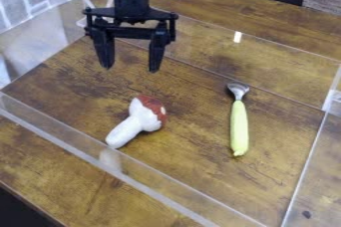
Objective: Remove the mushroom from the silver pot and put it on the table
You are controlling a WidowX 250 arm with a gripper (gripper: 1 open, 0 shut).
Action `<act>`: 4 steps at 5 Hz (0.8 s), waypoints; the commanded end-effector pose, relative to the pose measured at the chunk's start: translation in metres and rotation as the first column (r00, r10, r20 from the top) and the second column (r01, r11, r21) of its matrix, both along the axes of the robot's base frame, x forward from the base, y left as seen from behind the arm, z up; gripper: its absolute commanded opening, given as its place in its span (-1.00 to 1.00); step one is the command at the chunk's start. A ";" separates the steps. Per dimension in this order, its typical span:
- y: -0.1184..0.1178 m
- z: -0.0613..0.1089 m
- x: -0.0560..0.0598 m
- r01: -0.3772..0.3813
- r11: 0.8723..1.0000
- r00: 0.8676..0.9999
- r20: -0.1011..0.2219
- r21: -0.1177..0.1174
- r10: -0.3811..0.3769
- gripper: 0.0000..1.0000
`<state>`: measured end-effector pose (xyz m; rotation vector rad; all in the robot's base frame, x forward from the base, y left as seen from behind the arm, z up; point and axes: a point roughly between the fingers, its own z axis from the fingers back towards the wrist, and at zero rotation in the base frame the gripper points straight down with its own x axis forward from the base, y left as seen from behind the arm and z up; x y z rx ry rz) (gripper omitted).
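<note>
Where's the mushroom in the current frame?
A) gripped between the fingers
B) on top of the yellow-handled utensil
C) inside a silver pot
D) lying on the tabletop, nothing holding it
D: the mushroom lies on its side on the wood tabletop, with the open gripper apart from it and the yellow-handled utensil off to one side.
</note>
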<state>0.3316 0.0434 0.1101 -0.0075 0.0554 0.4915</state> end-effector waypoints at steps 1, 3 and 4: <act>0.014 0.030 0.004 0.048 0.999 0.995 0.087 0.022 -0.049 1.00; 0.018 0.021 0.003 0.136 0.990 0.988 0.069 0.030 -0.138 1.00; 0.016 0.015 -0.002 0.167 0.986 0.984 0.054 0.029 -0.168 1.00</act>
